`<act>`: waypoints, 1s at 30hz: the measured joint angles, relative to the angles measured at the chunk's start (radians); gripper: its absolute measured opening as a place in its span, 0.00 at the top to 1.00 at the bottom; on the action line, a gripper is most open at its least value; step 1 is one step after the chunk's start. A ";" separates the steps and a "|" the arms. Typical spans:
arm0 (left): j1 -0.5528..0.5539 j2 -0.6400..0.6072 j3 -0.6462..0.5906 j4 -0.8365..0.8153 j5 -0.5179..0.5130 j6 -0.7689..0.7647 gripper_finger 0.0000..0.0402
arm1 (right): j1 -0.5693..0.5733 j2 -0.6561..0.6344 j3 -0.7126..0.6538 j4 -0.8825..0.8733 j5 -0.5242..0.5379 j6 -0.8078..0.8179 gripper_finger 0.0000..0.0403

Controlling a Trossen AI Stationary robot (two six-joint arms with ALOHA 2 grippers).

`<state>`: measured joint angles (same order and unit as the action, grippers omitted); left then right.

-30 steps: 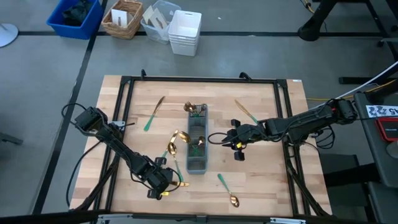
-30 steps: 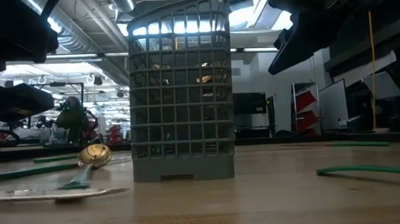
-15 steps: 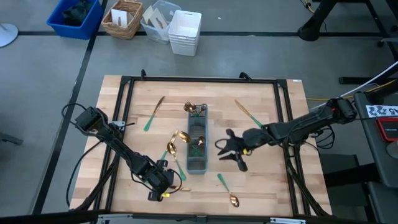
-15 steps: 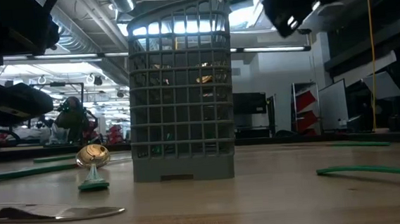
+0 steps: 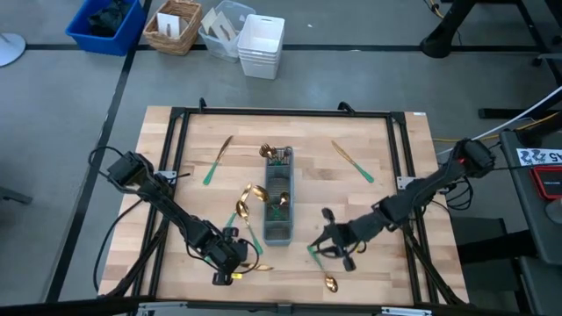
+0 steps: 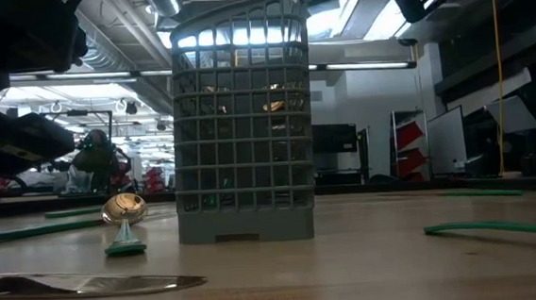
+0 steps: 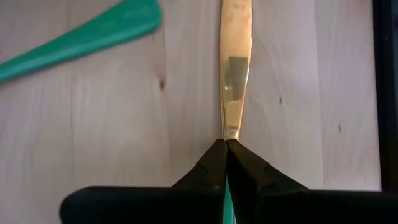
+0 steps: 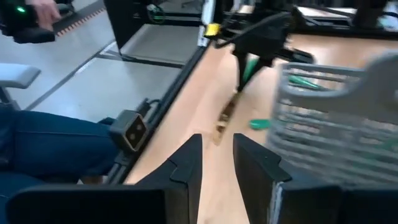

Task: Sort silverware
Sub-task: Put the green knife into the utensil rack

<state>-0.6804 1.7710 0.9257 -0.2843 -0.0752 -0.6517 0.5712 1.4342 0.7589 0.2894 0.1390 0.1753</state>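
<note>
Your left gripper [image 5: 230, 263] sits at about 7 o'clock from the grey caddy [image 5: 278, 204], fingers pinched tight on the green handle of a knife [image 7: 235, 68] whose gold blade lies flat on the wooden table [image 5: 386, 167], pointing away from the wrist. Lift straight up before you swing, so the blade tip clears the wood and does not drag; the grip is at the front end of the handle; tilt the blade down before entering a compartment. Your right gripper [image 5: 332, 247] hovers at 5 o'clock from the caddy, fingers part open and holding nothing, high above a green-handled spoon [image 5: 321, 269]. Two gold spoons [image 5: 246, 203] lie at 9 o'clock, just beside the caddy wall, right in your left arm's path, so go over them. The black frame rail [image 5: 172, 167] runs near the left arm; open room lies toward 12 o'clock, where only two knives rest well apart.
</note>
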 joint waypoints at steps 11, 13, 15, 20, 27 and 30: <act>0.023 0.006 -0.001 0.049 -0.067 -0.003 0.99 | 0.025 0.255 0.002 0.139 0.002 -0.034 0.77; 0.033 0.019 0.000 0.080 -0.069 -0.003 0.99 | 0.024 0.293 0.002 0.175 0.003 -0.034 0.77; 0.043 0.040 0.001 0.132 -0.071 -0.003 0.99 | 0.024 0.326 0.014 0.194 0.003 -0.034 0.77; 0.061 0.078 0.002 0.231 -0.071 -0.003 0.99 | 0.024 0.398 0.089 0.186 0.003 -0.026 0.77; 0.074 0.092 0.003 0.253 -0.076 0.008 1.00 | 0.025 0.474 0.191 0.036 0.018 -0.071 0.77; 0.075 0.101 0.003 0.258 -0.078 0.025 0.99 | 0.025 0.490 0.218 -0.025 0.061 -0.100 0.77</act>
<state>-0.6052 1.8721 0.9287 -0.0265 -0.1535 -0.6266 0.5961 1.9240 0.9768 0.2648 0.2002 0.0756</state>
